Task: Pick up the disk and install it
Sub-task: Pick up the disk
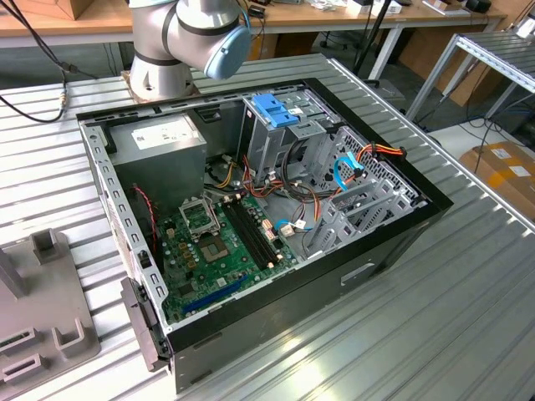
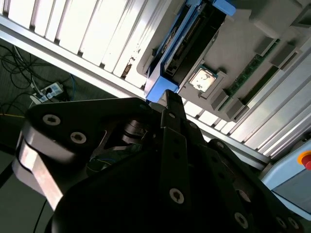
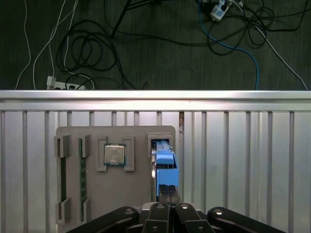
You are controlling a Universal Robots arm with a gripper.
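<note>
The grey moulded tray (image 1: 50, 311), at eight o'clock from the open steel case (image 1: 276, 313), carries the disk (image 3: 164, 158) on edge in a slot, a thin dark slab in blue plastic rails. The gripper (image 3: 168, 188) meets its near end, though it has no hold. Pick-up stage, I'd judge. Freeing it calls for a straight pull.
</note>
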